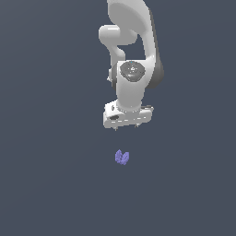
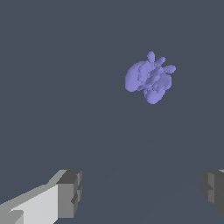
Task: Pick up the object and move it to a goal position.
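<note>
Spread, empty fingers (image 2: 69, 194) hang apart from the object (image 2: 149, 78), bare floor all around

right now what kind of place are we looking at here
Most likely a bare simulated test scene, not a real room: a flat, featureless grey-blue ground, a smooth rendered white arm with its gripper, and one small purple lumpy object.

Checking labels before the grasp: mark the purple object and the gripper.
purple object (image 1: 122, 157), exterior view, middle of the lumpy clump.
purple object (image 2: 149, 78), wrist view, centre of its body.
gripper (image 1: 126, 127), exterior view, midway between its fingertips.
</note>
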Controlling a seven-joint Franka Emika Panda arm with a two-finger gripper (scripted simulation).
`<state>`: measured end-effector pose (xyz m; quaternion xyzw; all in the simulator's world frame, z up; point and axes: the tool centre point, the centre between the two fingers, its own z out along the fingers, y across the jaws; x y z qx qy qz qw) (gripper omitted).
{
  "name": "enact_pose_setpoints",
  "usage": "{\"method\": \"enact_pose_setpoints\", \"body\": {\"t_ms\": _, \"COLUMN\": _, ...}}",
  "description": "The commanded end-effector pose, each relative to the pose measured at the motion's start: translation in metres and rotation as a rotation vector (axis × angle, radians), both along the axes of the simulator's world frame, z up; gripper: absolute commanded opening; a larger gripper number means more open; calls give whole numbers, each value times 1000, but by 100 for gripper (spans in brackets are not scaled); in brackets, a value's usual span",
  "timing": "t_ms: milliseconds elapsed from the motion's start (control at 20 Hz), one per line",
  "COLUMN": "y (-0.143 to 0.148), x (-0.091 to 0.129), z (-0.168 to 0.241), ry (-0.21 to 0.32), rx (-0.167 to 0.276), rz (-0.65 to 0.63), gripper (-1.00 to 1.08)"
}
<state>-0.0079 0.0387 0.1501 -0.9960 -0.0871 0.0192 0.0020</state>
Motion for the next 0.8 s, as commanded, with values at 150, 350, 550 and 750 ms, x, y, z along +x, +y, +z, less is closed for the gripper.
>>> {"method": "enact_pose_setpoints", "body": {"t_ms": 150, "y": -1, "x": 10, "z": -5, "ry": -2, "rx": 0, "rz": 102, "gripper": 100}}
{"method": "enact_pose_setpoints", "body": {"t_ms": 350, "y": -2, "x": 19, "z": -9, "ry": -5, "rx": 1, "rz": 202, "gripper": 100}}
{"method": "enact_pose_setpoints", "body": {"t_ms": 550, "y": -3, "x": 30, "z": -15, "ry": -7, "rx": 3, "rz": 313, "gripper": 100}}
{"method": "enact_pose_setpoints", "body": {"t_ms": 750, "y": -4, "x": 40, "z": -21, "ry": -10, "rx": 5, "rz": 422, "gripper": 100}}
